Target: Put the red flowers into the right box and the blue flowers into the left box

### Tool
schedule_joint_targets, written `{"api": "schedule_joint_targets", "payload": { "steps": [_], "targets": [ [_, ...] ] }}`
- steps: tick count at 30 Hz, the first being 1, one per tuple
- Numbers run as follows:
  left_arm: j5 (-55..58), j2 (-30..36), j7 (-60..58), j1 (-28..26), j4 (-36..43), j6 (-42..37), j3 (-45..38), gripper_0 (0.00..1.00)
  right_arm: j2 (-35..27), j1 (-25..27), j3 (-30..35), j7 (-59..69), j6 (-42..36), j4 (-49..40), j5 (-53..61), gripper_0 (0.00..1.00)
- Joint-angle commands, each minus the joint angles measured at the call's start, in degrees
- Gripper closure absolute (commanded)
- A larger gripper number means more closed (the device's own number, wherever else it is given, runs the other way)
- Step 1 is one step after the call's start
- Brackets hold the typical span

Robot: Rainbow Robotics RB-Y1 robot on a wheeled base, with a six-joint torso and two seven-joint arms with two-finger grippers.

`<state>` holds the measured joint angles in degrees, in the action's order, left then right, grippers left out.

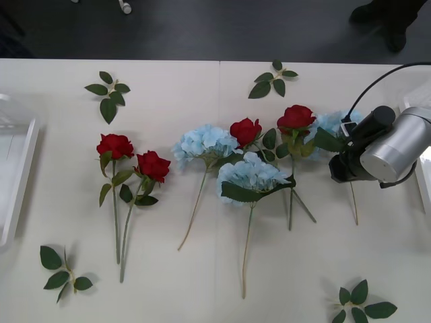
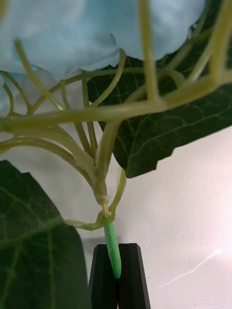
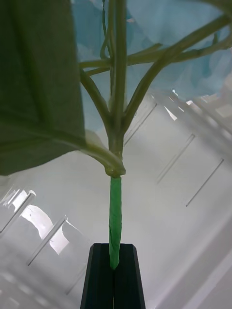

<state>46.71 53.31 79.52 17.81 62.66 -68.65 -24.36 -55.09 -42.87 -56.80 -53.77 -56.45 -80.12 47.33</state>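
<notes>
Several red flowers lie on the table, two at the left and two in the middle. Two blue flowers lie between them. A third blue flower is at the far right, with my right gripper at its stem. In the right wrist view the right gripper is shut on that green stem just above the table. My left gripper is shut on another blue flower's stem over a white ribbed tray. The left box and the right box sit at the table's edges.
Loose green leaf sprigs lie at the back left, back middle, front left and front right. The long flower stems run toward the front edge of the white table.
</notes>
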Motion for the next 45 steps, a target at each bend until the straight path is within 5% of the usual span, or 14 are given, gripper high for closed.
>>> {"api": "schedule_joint_targets", "payload": {
  "steps": [1,5,6,8,10,21,35,45],
  "targets": [
    [-0.5,1.7,3.5,0.3,-0.8,3.3,1.6,1.00,-1.5,-1.0,1.1,-2.0,0.2,-2.6,0.3,1.00],
    [0.7,1.8,3.5,0.2,-1.1,3.9,2.4,0.94,-5.1,-1.2,4.0,-2.7,-0.4,-8.3,3.0,1.00],
    [0.8,1.8,3.5,0.2,-1.1,3.9,2.4,0.76,-5.6,-1.2,4.8,-2.9,-0.8,-9.2,3.7,1.00],
    [1.4,1.8,3.8,0.2,-1.0,3.8,2.4,0.13,-6.9,-1.2,8.4,-3.5,-2.5,-12.9,6.2,1.00],
    [1.8,1.8,4.2,0.2,-1.0,3.6,2.5,0.00,-7.4,-1.2,10.9,-4.0,-4.4,-14.8,7.7,1.00],
    [9.2,1.7,11.2,0.0,4.5,-5.4,2.4,0.00,-10.1,-0.7,26.7,-14.4,-15.9,-30.5,14.2,1.00],
    [24.5,-7.6,18.7,-11.9,36.6,-14.6,-3.5,0.00,-13.0,15.0,41.2,-41.6,5.9,-48.3,31.8,1.00],
    [37.8,-19.5,43.1,-14.4,39.6,-21.1,-10.8,0.00,-0.1,12.8,39.0,-51.0,13.6,-50.0,33.4,1.00]
  ]
}}
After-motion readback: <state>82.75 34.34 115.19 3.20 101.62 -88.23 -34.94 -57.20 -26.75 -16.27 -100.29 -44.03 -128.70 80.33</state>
